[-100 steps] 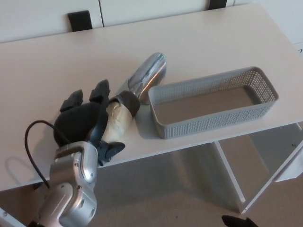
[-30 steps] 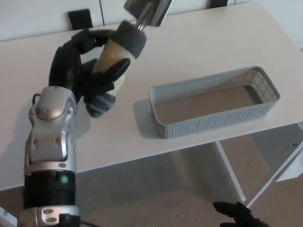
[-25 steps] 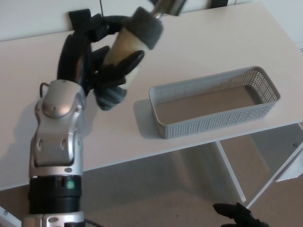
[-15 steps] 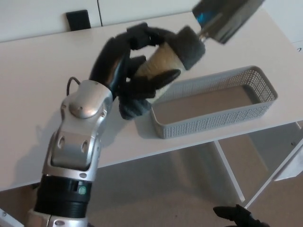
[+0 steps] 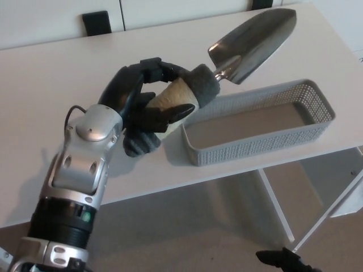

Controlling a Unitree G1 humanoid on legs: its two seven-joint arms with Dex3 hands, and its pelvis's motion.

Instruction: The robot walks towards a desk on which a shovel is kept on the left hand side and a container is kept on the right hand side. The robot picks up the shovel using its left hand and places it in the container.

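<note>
My left hand (image 5: 144,105) is shut on the cream handle of the shovel (image 5: 249,41), holding it up above the white desk (image 5: 51,90). The shovel's silver blade points up and to the right, seen against the desk beyond the grey mesh container (image 5: 258,122). The handle's dark grey collar sits just above the container's left end. The container stands on the desk's right side with nothing inside it. My right hand (image 5: 286,262) shows only as a dark tip at the bottom edge, below the desk.
A black block (image 5: 97,21) stands at the desk's far edge by the wall. The desk's front edge runs just below the container. White desk legs and a beige floor lie beneath on the right.
My left hand lifted the shovel from the desk, swung it up and rightward, then lowered it slightly so the blade now shows beyond the container.
</note>
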